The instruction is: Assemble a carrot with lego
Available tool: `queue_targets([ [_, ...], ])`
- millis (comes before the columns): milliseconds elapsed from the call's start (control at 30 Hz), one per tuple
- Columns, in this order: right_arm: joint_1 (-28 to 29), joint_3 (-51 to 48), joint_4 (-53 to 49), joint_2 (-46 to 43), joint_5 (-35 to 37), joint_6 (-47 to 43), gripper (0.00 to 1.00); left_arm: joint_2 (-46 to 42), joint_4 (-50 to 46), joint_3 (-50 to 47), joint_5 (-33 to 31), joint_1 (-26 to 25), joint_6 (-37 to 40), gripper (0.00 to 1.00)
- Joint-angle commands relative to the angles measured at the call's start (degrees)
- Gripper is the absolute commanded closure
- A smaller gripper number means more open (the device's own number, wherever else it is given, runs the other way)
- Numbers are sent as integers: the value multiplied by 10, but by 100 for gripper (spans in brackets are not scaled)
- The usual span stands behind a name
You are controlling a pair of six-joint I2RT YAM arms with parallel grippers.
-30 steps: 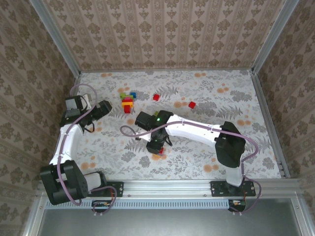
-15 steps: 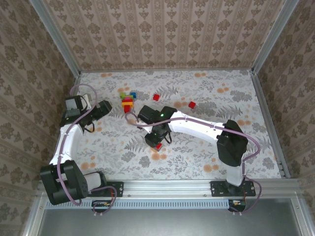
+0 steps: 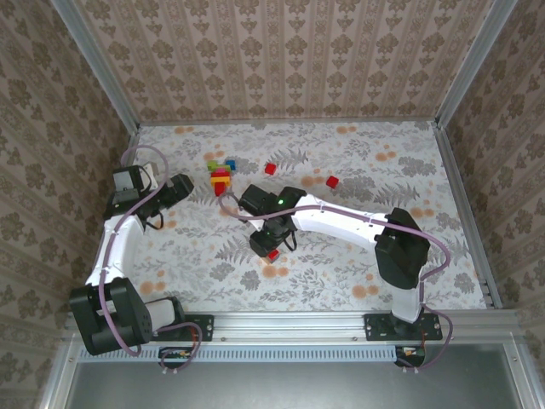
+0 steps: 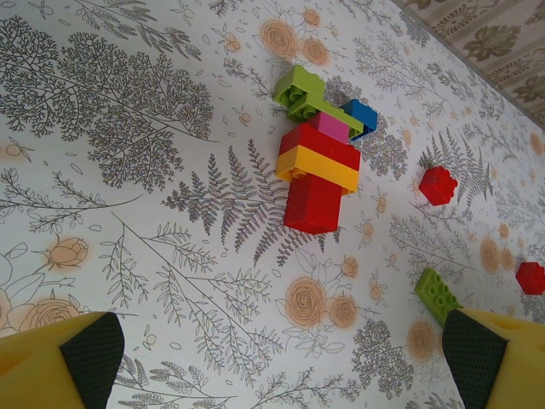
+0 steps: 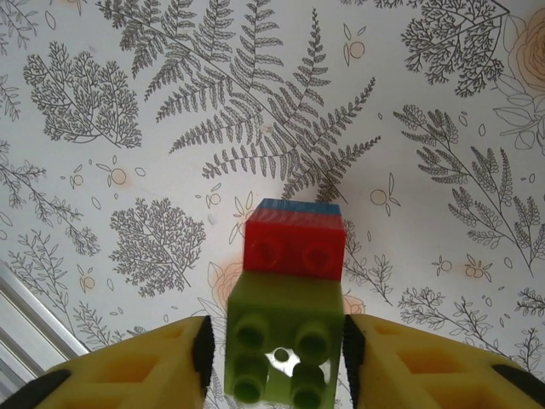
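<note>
The right gripper point(image 5: 276, 351) flanks a brick stack point(image 5: 294, 247) (gripped or freed, I cannot tell); dropped mid-surface it may topple. The left gripper point(image 4: 283, 351) gapes.

We have a printed table sheet point(image 3: 358, 162), grey ferns and orange flowers, covering the whole work floor. Damask wallpaper walls point(image 3: 281, 60) close it in at 9, 12 and 3 o'clock. One aluminium post point(image 3: 96, 64) runs up at 11 o'clock, and a second post point(image 3: 475, 64) at 1 o'clock. At 6 o'clock an aluminium rail point(image 3: 298, 322) crosses, with a slotted grey strip point(image 3: 298, 351) just beside it, nearer us.
</note>
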Motion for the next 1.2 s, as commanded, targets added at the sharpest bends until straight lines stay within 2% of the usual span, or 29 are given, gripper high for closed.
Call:
queue_targets([
  [0,3,-4,2,-13,7,8,50,1,-2,14,3,-2,11,0],
  [200,4,5,-1,-25,8,4,44,0,-3,15,4,-1,11,0],
  [333,-2,26,-11,-40,44,-5,38,0,-3,15,5,-2,10,0],
  [533,-72,80,-25,-39,63,-43,35,-1,-2,14,7,-2,9,0],
  [667,-117,152,-64,39,90,-117,35,-2,-1,14,9,-2,9,0],
  [800,-136,219,-81,139,121,-181,35,0,-2,16,9,-2,9,0],
  [967,-158,310,-77,247,91,-209,36,1,-3,17,6,-2,10,0],
  [1167,-174,366,-81,297,71,-218,36,4,-4,19,3,-2,10,0],
])
